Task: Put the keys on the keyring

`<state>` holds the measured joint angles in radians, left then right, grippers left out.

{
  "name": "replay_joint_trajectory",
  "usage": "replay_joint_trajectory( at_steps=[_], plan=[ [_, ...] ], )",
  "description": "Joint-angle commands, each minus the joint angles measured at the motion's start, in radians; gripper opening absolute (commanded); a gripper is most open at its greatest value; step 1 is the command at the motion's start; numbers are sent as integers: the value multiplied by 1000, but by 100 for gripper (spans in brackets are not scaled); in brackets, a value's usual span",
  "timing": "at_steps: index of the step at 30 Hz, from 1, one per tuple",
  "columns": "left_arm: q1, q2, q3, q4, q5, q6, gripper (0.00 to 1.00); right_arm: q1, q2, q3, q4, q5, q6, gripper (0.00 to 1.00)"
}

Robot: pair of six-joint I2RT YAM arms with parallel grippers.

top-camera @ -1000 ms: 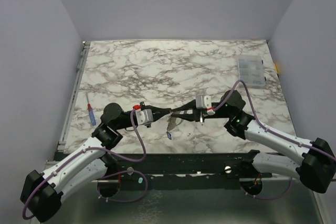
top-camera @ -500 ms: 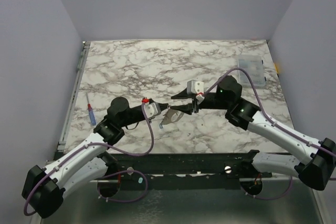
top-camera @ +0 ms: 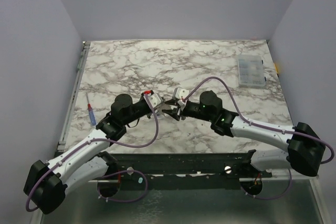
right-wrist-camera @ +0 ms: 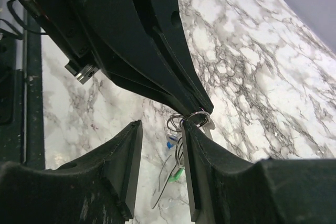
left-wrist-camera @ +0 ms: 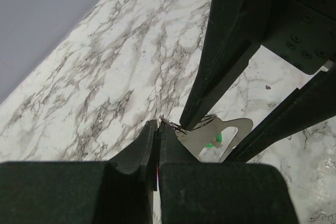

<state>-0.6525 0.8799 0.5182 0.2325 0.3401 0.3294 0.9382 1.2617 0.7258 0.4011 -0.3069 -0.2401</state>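
Keyring [right-wrist-camera: 195,116] hangs over the middle of the table [top-camera: 131,61], toward its near edge. Its thin wire loop is pinched at the top and the rest dangles, so the long axis is roughly upright and the free end points down at the marble. Far left on the table lies a screwdriver [top-camera: 91,114], well apart. Next, the left gripper [left-wrist-camera: 157,127] reaches in from the left, its jaws pressed fully together on the ring's upper edge; only a short arc of wire shows past its tips. Below the ring hang the blue key [right-wrist-camera: 170,143] and, lower, the green key [right-wrist-camera: 179,173], beside a flat metal tab [left-wrist-camera: 233,128]. Whether either key is threaded on the ring cannot be told, because the wire loops there overlap and are too fine. The right gripper [right-wrist-camera: 161,127] comes in from the right, jaws partly apart and gripping nothing. It has one finger on either side of the hanging bunch, and one fingertip is just beside the ring. From above, the meeting grippers hide nearly all of it. A clear box [top-camera: 250,72] sits at far right; only its edge shows in the left wrist view.
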Motion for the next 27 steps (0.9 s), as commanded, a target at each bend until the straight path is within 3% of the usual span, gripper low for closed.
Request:
replay_joint_trajectory(
  at_steps=[1,10,18,24,27],
  plan=[
    [-1,-2,34,19,-28,-31,0,24,43,-18,161,170,-44,45],
    [-1,0,34,19,-42,-33,0,34,50,-3,174,299,-105,45],
    [-1,1,34,20,-37,-35,0,50,81,13,177,302,-126,43],
    [-1,3,34,19,-27,-32,0,65,93,30,168,326,-153,28],
    [-1,9,35,16,-28,-29,0,74,98,38,162,345,-172,27]
  ],
)
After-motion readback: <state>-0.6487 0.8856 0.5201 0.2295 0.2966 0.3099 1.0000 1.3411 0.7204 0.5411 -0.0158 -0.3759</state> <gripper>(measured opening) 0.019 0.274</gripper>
